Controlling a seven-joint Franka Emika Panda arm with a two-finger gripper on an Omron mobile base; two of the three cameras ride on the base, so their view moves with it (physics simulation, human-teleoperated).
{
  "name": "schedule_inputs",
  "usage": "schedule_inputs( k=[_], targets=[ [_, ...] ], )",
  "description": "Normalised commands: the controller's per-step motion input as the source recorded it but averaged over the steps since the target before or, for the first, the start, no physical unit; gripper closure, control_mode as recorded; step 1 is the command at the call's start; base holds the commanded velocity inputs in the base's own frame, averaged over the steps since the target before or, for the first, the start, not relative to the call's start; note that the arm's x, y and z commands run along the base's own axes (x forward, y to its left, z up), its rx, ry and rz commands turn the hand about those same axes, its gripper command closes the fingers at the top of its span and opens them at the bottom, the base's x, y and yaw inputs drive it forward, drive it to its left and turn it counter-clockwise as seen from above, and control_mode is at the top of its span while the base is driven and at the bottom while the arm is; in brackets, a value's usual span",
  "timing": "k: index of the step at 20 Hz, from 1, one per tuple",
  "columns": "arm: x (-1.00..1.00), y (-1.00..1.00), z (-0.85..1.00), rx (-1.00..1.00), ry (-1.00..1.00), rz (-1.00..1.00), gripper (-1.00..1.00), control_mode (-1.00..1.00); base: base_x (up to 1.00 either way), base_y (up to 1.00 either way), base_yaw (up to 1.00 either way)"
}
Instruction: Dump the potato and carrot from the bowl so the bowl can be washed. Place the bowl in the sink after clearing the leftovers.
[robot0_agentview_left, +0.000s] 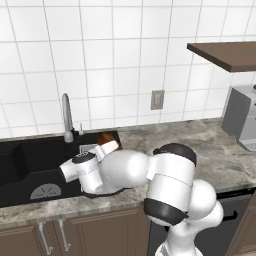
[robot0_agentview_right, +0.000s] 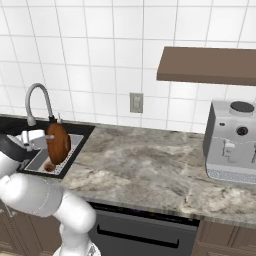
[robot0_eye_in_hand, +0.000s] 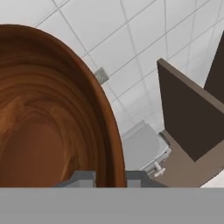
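The reddish-brown wooden bowl (robot0_agentview_right: 58, 142) stands tipped on its edge above the right basin of the black sink (robot0_agentview_left: 30, 160). My gripper (robot0_agentview_right: 46, 137) is shut on its rim. In the hand view the bowl (robot0_eye_in_hand: 43, 122) fills the left side, its rim pinched between my gripper (robot0_eye_in_hand: 111, 179) tips, and its inside looks bare. From the left base view the bowl (robot0_agentview_left: 105, 137) peeks out behind my gripper (robot0_agentview_left: 109, 146). A small brown lump (robot0_agentview_right: 48, 167) lies under the bowl; it is the potato. The carrot is out of view.
A grey perforated tray (robot0_agentview_right: 67, 159) sits in the basin under the bowl. The curved faucet (robot0_agentview_left: 66, 117) stands behind the sink. The marble counter (robot0_agentview_right: 145, 165) runs right to a grey coffee machine (robot0_agentview_right: 234, 142) under a brown shelf (robot0_agentview_right: 205, 65).
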Motion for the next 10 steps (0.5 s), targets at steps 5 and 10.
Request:
schedule_inputs(
  k=[5, 10],
  targets=[
    [0.0, 0.0, 0.08, 0.0, 0.0, 0.0, 1.0, -1.0, 0.0, 0.0, 0.0],
    [-0.05, -0.24, 0.27, 0.09, 0.0, -0.02, 1.0, -1.0, 0.0, 0.0, 0.0]
  ],
)
